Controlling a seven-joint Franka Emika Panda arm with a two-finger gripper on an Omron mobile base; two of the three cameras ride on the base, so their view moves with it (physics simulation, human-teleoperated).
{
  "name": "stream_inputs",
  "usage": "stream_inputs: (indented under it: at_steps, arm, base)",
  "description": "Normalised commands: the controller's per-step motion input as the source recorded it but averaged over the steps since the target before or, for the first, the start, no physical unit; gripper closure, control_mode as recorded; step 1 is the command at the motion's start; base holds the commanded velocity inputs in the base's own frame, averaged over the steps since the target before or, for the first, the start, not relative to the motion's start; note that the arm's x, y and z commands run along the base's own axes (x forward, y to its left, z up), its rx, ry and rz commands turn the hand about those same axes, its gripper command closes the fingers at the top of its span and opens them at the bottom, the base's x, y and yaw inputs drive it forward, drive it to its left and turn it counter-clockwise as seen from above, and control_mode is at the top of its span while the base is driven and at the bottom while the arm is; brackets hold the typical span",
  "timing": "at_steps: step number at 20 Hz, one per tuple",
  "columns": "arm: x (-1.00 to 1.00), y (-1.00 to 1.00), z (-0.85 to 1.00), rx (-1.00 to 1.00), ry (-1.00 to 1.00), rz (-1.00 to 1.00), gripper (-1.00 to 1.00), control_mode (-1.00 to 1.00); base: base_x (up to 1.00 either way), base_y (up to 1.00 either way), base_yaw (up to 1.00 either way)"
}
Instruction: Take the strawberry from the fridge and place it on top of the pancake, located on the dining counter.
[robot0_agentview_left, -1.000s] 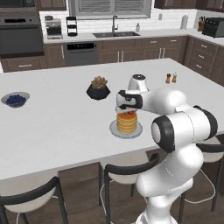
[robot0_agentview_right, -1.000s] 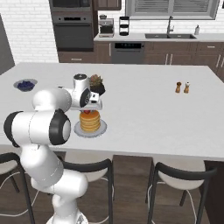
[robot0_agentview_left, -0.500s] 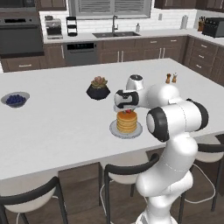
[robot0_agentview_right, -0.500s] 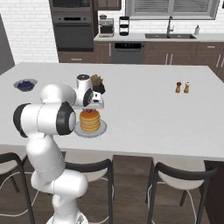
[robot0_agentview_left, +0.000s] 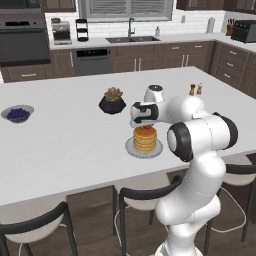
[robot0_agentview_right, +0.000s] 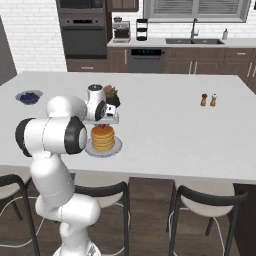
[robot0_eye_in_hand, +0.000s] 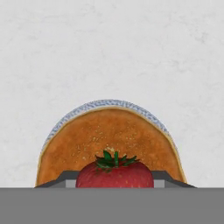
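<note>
two fingers (robot0_eye_in_hand: 114, 186) pinch the strawberry (robot0_eye_in_hand: 114, 174) between them, just above the pancake (robot0_eye_in_hand: 109, 142) stack, likely lined up to drop it centred; its plate (robot0_agentview_left: 131, 148) sits on the white counter (robot0_agentview_left: 65, 145)

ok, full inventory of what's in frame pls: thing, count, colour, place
strawberry: 1, red with green leaves, between the tool's fingers, over the pancake
pancake: 1 stack, golden-brown, on a pale plate, dining counter near edge
dining counter: 1, white top
potted succulent: 1, black pot, behind the pancake
blueberry bowl: 1, pale with dark berries, counter's left side
shakers: 2, brown and pale, counter's right side
stools: several, black-framed, along the near edge
tool: 1, white and dark, above the stack, shut on the strawberry
</note>
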Motion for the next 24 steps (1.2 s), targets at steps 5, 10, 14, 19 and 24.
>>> stream_inputs:
  at_steps: [5,10,14,19,24]
  arm:
    - [-0.11,0.0,0.0,0.0,0.03,0.0,1.0,-1.0]
    - [-0.12,0.0,0.0,0.0,0.01,0.0,1.0,-1.0]
    - [-0.14,0.0,0.0,0.0,0.0,0.0,1.0,-1.0]
    - [-0.08,0.0,-0.07,0.0,0.0,0.0,1.0,-1.0]
    - [0.0,0.0,-0.23,0.0,0.01,0.0,1.0,-1.0]
  base:
    - [0.0,0.0,0.0]
    - [0.0,0.0,0.0]
    - [0.0,0.0,0.0]
    - [0.0,0.0,0.0]
    - [0.0,0.0,0.0]
